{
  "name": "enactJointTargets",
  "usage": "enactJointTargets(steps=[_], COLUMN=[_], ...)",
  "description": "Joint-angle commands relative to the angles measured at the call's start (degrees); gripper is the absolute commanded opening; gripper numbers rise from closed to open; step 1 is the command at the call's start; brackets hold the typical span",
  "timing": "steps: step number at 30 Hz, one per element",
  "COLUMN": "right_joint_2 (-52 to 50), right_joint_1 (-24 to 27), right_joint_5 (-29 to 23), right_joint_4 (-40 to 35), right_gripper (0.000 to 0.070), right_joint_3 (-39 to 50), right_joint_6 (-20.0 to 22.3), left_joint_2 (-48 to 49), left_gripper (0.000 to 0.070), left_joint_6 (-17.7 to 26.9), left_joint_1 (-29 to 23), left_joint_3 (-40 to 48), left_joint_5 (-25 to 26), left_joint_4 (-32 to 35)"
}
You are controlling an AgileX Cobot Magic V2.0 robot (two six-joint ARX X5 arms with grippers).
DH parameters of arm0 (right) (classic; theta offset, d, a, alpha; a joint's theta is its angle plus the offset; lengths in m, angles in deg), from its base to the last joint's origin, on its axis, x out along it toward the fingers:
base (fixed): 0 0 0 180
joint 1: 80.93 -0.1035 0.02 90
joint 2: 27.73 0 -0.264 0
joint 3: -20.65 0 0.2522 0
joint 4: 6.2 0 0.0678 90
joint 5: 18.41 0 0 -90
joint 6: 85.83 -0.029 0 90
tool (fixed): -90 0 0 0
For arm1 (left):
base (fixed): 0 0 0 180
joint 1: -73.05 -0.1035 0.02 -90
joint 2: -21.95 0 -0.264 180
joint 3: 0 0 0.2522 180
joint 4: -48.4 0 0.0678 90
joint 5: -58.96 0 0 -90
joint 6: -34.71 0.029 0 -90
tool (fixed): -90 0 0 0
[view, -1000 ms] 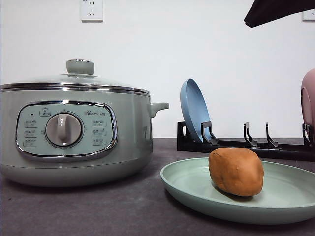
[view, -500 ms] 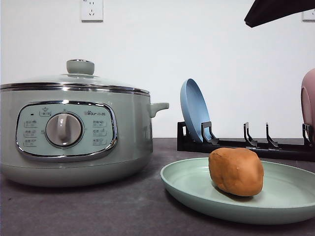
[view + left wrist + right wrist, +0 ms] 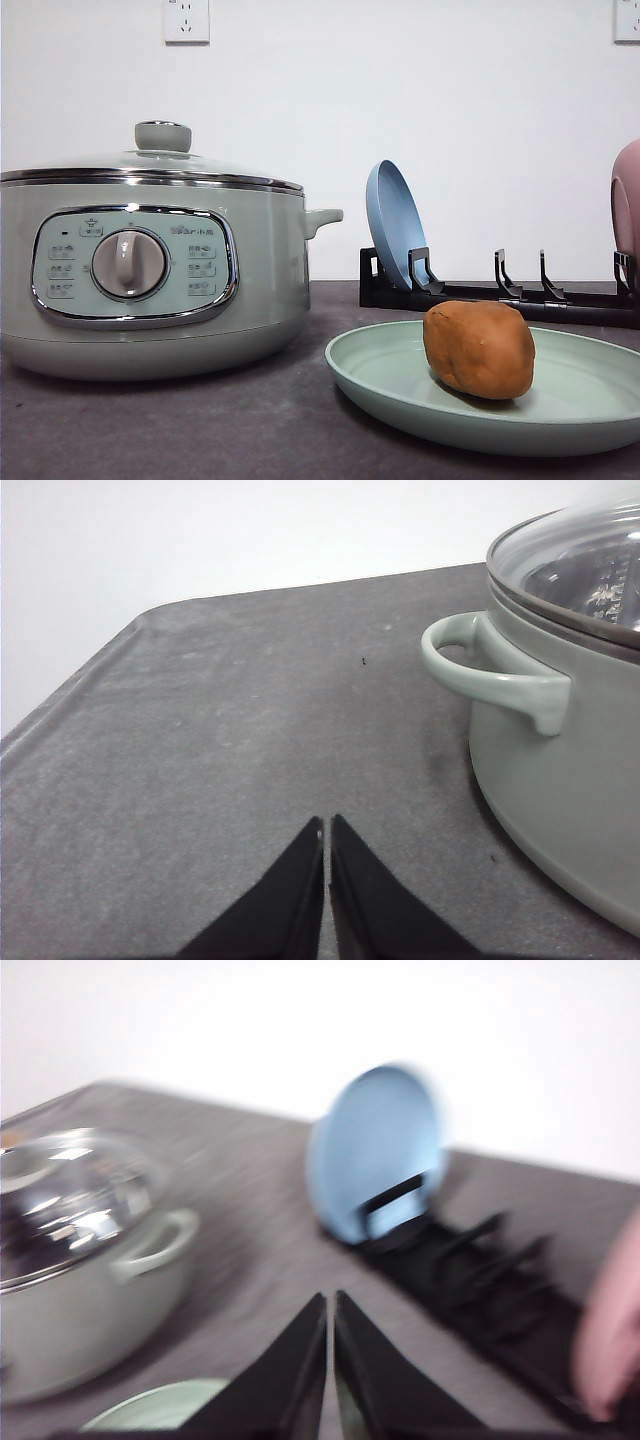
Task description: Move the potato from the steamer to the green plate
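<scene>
The orange-brown potato (image 3: 479, 349) rests on the pale green plate (image 3: 380, 380) at the front right of the table. To the left stands the sage-green steamer (image 3: 150, 270), its knobbed glass lid on. In the left wrist view my left gripper (image 3: 326, 825) is shut with nothing in it, hovering over bare table beside the steamer's side handle (image 3: 490, 675). Blurred, the right wrist view has my right gripper (image 3: 329, 1302) shut and empty, high above the table, with the steamer (image 3: 85, 1250) and a sliver of the green plate (image 3: 165, 1407) below it.
A black dish rack (image 3: 500, 295) runs along the back right, holding a blue plate (image 3: 395, 225) upright and a pink plate (image 3: 628, 210) at the right edge. The rack (image 3: 470, 1270) and blue plate (image 3: 380, 1150) also lie ahead of the right gripper. The table's rounded corner (image 3: 150, 620) lies beyond the left gripper.
The dark arm at the top right of the front view has moved up and out of the picture. The potato, plate and steamer have stayed put.
</scene>
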Motion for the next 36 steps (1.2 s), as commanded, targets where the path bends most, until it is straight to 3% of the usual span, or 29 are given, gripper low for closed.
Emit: enactJointTargets(steps=[1, 6, 11, 19, 28, 36], right_joint_2=[-2.9, -11.2, -17.3, -22.4, -23.8, -23.8], right_joint_1=[1.2, 2.8, 2.9, 2.9, 3.0, 3.1], right_joint_5=[0.0, -2.7, -8.1, -11.2, -12.1, -13.0], right_joint_4=[-3.9, -12.9, -16.8, -16.6, -5.5, -5.9], right_gripper=[0.0, 0.0, 0.0, 0.0, 0.0, 0.0], right_joint_3=[4.3, 16.1, 24.3, 31.1, 31.2, 31.2], right_joint_6=[0.8, 0.2, -1.7, -3.9, -4.4, -4.7], left_joint_2=[0.1, 0.2, 0.2, 0.2, 0.2, 0.1], left_gripper=[0.0003, 0.0003, 0.0003, 0.0003, 0.0003, 0.0003], left_joint_6=[-0.2, -0.2, -0.2, -0.2, -0.2, -0.2], left_joint_1=[-0.1, -0.1, -0.1, -0.1, -0.1, -0.1], left_joint_3=[1.2, 1.2, 1.2, 1.2, 1.2, 1.2], left_joint_5=[-0.3, -0.3, -0.3, -0.3, -0.3, -0.3], left_joint_4=[-0.4, -0.4, -0.4, -0.4, -0.4, -0.4])
